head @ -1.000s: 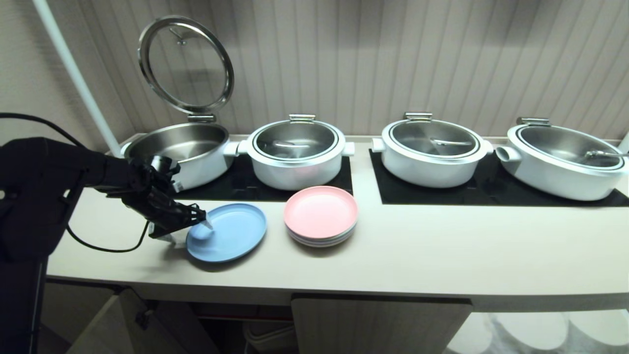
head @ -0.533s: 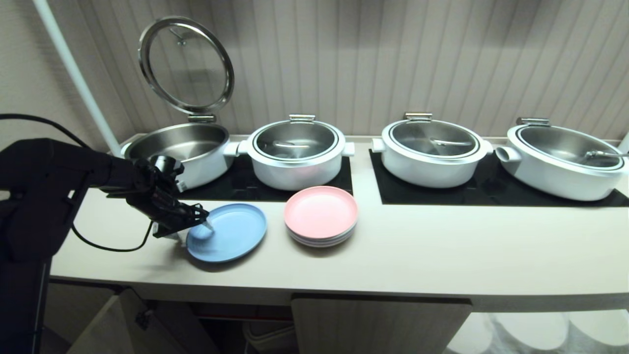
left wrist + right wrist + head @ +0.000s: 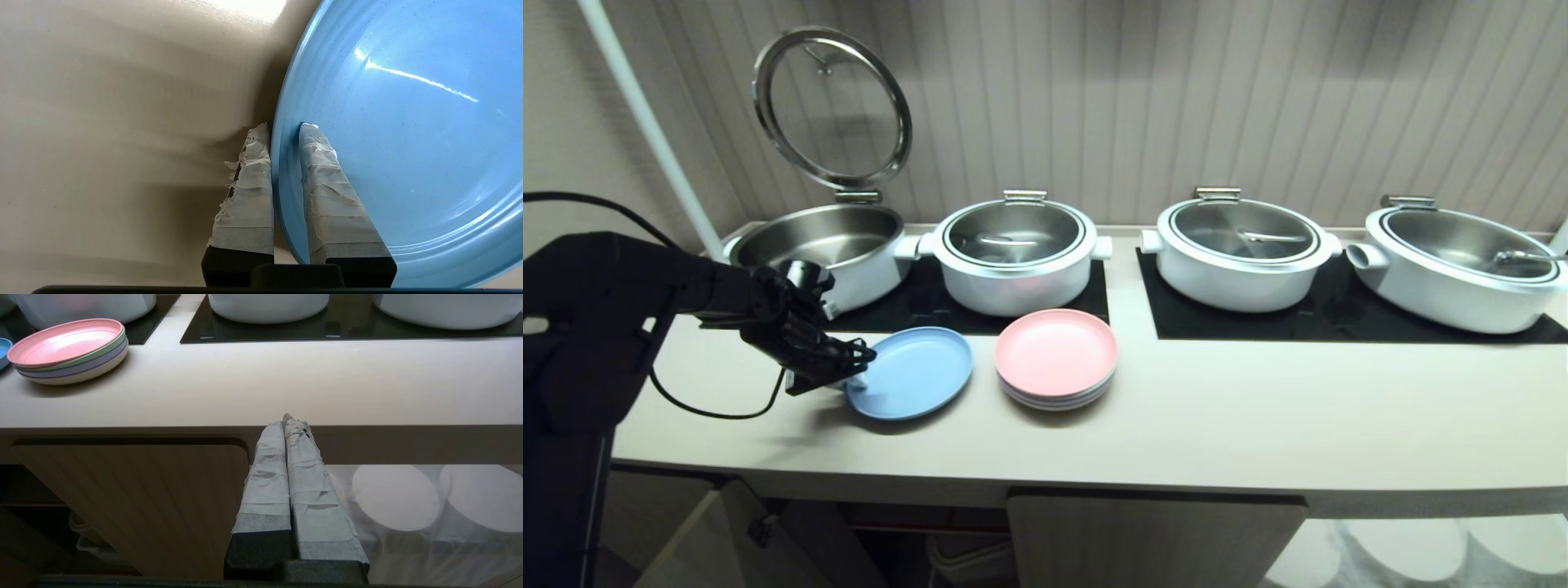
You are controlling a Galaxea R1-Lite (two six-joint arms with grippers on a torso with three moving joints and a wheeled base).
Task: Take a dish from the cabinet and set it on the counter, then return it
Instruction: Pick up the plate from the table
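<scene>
The left end effector (image 3: 854, 369) is pinched shut on the near-left rim of the blue plate (image 3: 913, 371), one finger (image 3: 331, 196) inside and one under, so the plate juts rightward over the tabletop (image 3: 1217, 425) toward the pink-topped stack (image 3: 1055, 355), its gripped side tipped up, the cabinet (image 3: 1152, 539) below.
</scene>
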